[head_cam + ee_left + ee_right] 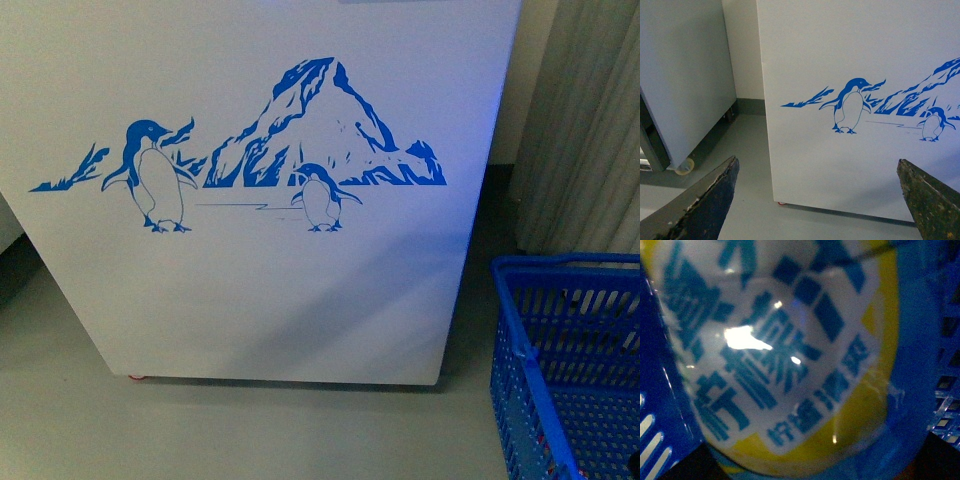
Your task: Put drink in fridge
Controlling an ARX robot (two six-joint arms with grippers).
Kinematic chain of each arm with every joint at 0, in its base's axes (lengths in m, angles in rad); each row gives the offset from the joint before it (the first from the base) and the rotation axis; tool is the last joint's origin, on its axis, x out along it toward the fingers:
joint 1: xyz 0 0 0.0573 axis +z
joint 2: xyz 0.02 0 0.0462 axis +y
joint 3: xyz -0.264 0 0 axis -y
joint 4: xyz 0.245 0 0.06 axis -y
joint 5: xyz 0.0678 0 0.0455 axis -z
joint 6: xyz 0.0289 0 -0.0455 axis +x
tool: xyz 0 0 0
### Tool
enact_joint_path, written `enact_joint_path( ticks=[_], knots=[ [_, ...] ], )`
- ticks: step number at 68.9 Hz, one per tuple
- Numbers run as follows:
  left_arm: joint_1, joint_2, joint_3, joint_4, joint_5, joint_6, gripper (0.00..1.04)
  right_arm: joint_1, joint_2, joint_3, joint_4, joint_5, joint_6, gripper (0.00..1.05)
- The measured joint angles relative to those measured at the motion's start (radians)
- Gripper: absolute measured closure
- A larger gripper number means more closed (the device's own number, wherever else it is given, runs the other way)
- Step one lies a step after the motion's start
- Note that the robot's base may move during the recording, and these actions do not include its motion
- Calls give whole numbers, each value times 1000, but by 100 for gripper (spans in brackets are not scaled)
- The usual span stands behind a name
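Observation:
The fridge [270,280] is a white chest with a blue penguin-and-mountain picture; its front fills the front view. Its top, lid and display are out of view. It also shows in the left wrist view [860,150], with a small castor under its corner. My left gripper [820,200] is open and empty, its dark fingers [710,205] spread wide, low before the fridge's front. My right gripper is shut on the drink [775,355], whose white, yellow and blue label with blue characters fills the right wrist view. The right gripper's dark fingertips show at the lower corners of that view.
A blue plastic basket [560,350] stands on the grey floor at the right of the fridge; its mesh also shows in the right wrist view [945,405]. A plain grey cabinet [680,90] on wheels stands left of the fridge. A curtain [590,130] hangs at the right.

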Motion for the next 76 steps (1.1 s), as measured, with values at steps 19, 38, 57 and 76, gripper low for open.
enact_joint_path(
  ticks=[19, 38, 57, 76],
  knots=[
    [0, 0, 0, 0, 0, 0, 8, -105, -200, -148, 65, 31, -70, 58],
    [0, 0, 0, 0, 0, 0, 8, -128, -701, -353, 81, -75, -87, 62],
    [0, 0, 0, 0, 0, 0, 8, -128, -1508, -428, -116, -257, 72, 63],
    [0, 0, 0, 0, 0, 0, 8, -95, -2045, -396, -314, -357, 206, 63]
  ],
)
